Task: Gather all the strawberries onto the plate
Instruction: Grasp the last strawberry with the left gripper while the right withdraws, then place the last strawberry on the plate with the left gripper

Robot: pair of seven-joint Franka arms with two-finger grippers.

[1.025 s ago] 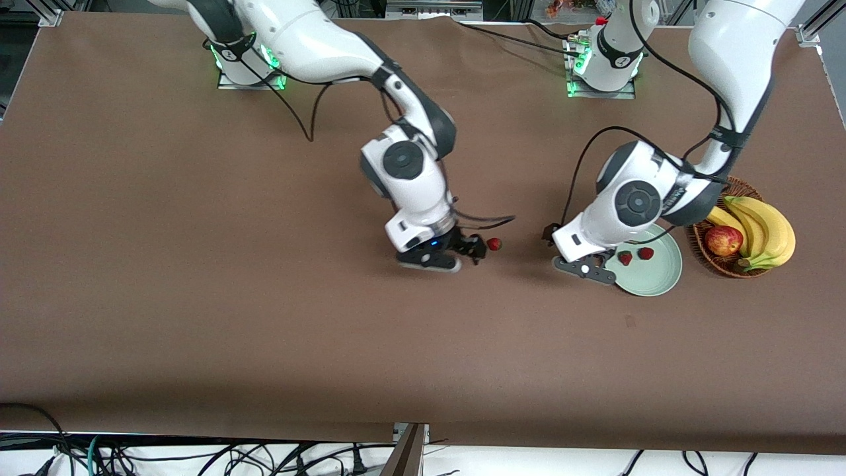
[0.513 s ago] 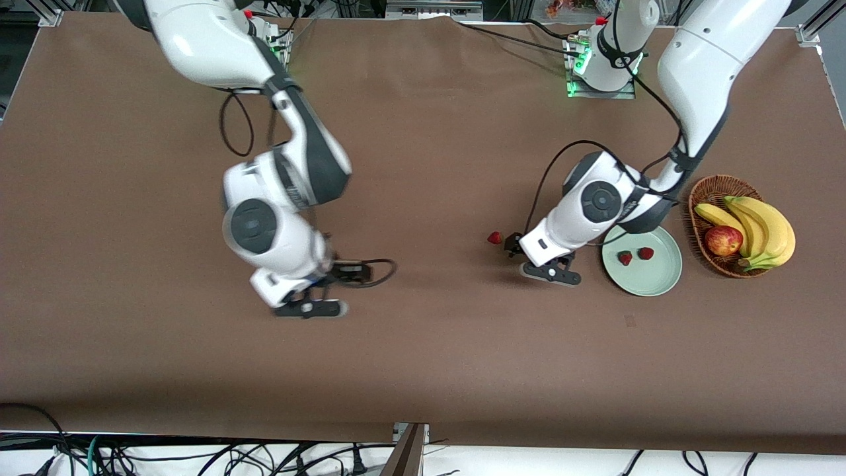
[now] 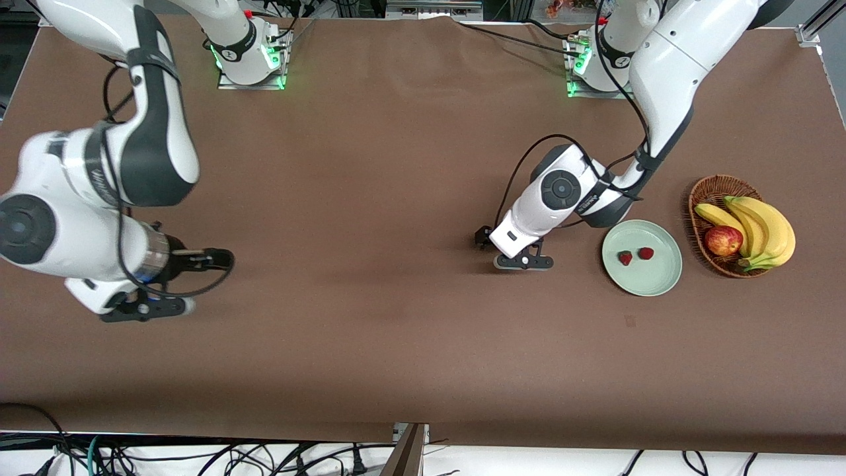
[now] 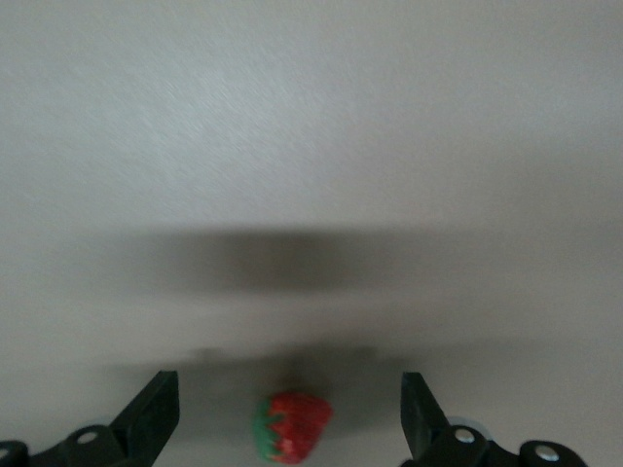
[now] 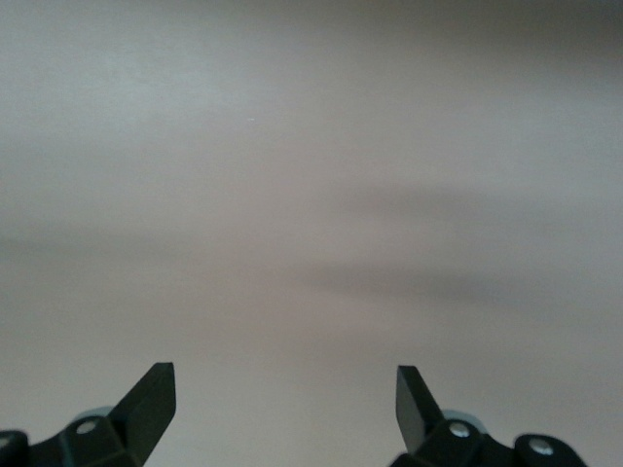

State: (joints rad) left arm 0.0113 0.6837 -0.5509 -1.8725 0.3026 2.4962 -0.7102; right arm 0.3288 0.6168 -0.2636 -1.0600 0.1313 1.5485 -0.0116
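Note:
The pale green plate (image 3: pixel 654 281) lies toward the left arm's end of the table, and two strawberries (image 3: pixel 624 258) (image 3: pixel 646 252) rest on it. A third strawberry (image 4: pixel 292 438) lies on the brown table between the wide-apart fingers of my left gripper (image 4: pixel 287 381). In the front view this gripper (image 3: pixel 484 239) is low over the table beside the plate, open, and hides that berry. My right gripper (image 3: pixel 192 258) is open over bare table near the right arm's end, with nothing between its fingers (image 5: pixel 156 389).
A brown wicker basket (image 3: pixel 707 192) with bananas (image 3: pixel 760 225) and a red apple (image 3: pixel 722 240) stands beside the plate, toward the left arm's end. Cables trail from both wrists.
My right gripper swung away from the loose strawberry toward its own end of the table. My left gripper left the plate and came over that strawberry. Both stayed open.

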